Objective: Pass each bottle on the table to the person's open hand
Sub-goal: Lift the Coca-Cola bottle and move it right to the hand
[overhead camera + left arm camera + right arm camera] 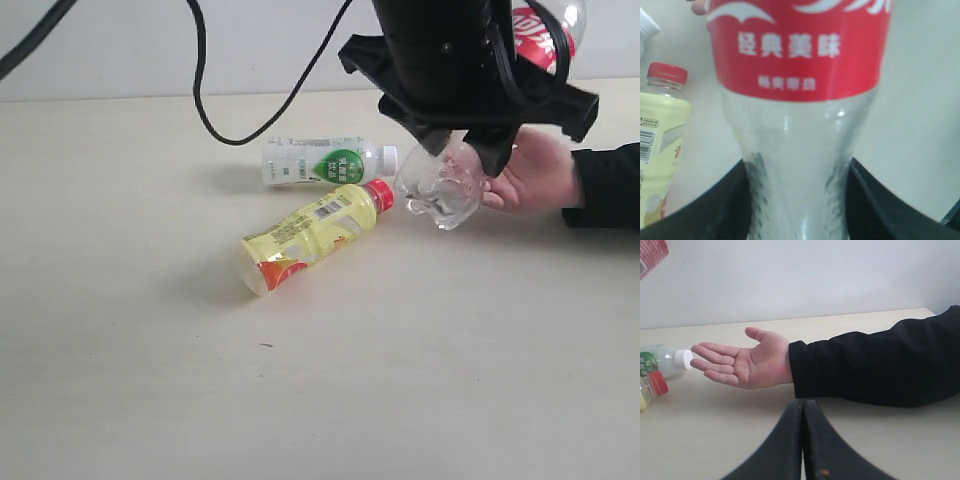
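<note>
My left gripper [462,150] is shut on the clear bottle with the red label [799,55], its black fingers [715,205] pressing the narrow waist from both sides. That bottle hangs tilted above the table [150,350], its clear base [440,190] just left of the person's open hand [535,170]. The yellow-labelled bottle [310,235] and the white-and-green bottle [325,160] lie on their sides. My right gripper [803,407] is shut and empty, well above the table, facing the open palm [747,365]. The fruit-labelled bottle is out of view.
The person's black sleeve [875,362] stretches in from the right edge. A black cable [215,110] hangs in the air from my arm, above the table. A pale wall rises behind the table's far edge.
</note>
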Controlling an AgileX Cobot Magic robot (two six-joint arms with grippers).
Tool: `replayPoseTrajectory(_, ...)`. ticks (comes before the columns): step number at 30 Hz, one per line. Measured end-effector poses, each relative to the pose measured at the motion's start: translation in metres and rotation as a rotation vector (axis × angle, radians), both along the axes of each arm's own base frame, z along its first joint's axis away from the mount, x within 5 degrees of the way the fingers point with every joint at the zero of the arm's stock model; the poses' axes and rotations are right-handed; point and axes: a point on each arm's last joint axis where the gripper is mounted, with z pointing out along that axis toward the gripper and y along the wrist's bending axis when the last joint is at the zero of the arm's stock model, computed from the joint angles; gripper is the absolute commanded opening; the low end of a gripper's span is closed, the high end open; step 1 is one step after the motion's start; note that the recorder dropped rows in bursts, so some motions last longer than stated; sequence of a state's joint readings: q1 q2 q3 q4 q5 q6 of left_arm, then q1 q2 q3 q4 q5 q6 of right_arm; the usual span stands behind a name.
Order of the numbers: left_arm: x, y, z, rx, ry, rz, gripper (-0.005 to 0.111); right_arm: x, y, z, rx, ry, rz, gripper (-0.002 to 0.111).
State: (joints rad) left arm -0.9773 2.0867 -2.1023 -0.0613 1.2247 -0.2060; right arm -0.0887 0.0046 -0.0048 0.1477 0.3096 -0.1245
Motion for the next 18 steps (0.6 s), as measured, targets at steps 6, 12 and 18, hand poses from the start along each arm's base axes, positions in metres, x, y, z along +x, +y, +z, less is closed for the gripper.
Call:
replayPoseTrajectory(6, 0.002, 0.000, 0.003, -0.067, 0.087, 0.209, 0.000, 0.000, 0.000, 0.000, 0.000, 0.000, 0.000, 0.000)
replayPoseTrajectory(12, 0.009, -0.008, 0.005, -0.192, 0.104, 0.276, 0.000, 0.000, 0.000, 0.000, 0.000, 0.000, 0.000, 0.000)
replayPoseTrajectory(18, 0.025, -0.020, -0.010, -0.319, 0.174, 0.319, 0.000, 0.000, 0.000, 0.000, 0.000, 0.000, 0.000, 0.000)
